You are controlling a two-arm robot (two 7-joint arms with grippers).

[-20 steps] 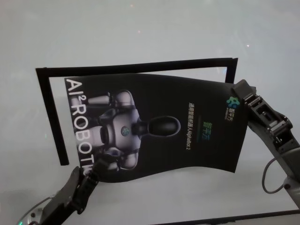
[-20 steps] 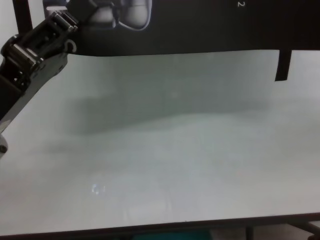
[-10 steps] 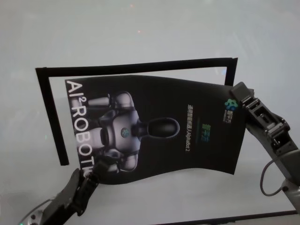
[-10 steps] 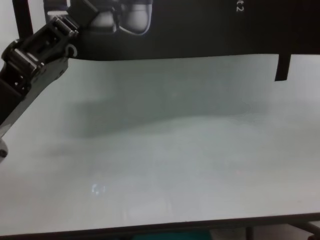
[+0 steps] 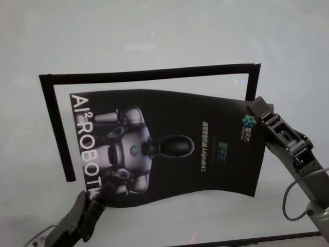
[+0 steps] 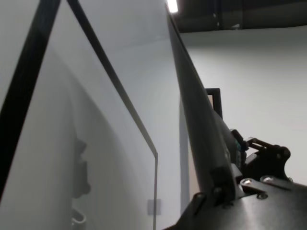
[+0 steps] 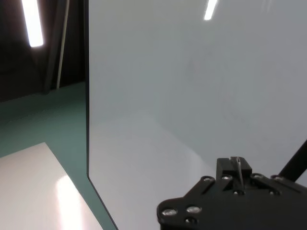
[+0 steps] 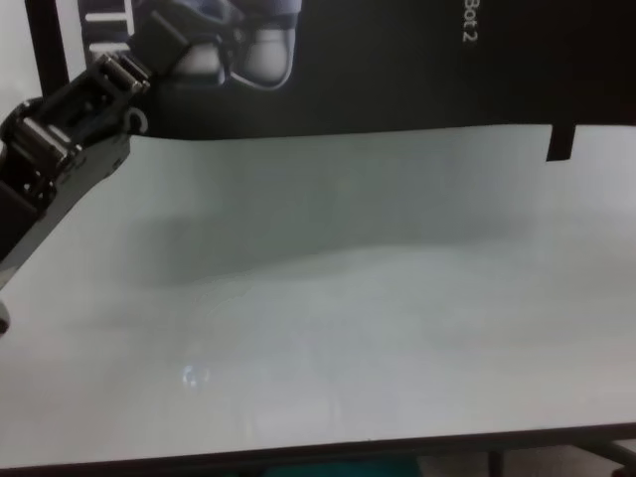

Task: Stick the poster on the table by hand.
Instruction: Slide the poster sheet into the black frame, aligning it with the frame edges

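Note:
The poster [image 5: 169, 149], black with a grey-white robot picture and white letters, hangs a little above the white table [image 5: 154, 31], its near edge wavy. My left gripper [image 5: 101, 192] is shut on its near left corner. My right gripper [image 5: 255, 109] is shut on its far right corner. In the chest view the poster [image 8: 397, 60] fills the top, with the left gripper [image 8: 149, 52] at its corner and a shadow on the table [image 8: 348, 328] below. The left wrist view shows the poster [image 6: 194, 108] edge-on in the left gripper [image 6: 221, 184].
Narrow black strips lie on the table as a frame: a far strip [image 5: 149, 73], a left strip [image 5: 56, 128] and a right strip [image 5: 251, 82]. The table's near dark edge [image 8: 318, 454] runs along the bottom of the chest view. The right wrist view shows the table's side edge [image 7: 88, 96].
Both grippers have drawn the poster nearer to me. Its far edge now lies farther from the far black strip, and more of the poster shows in the chest view.

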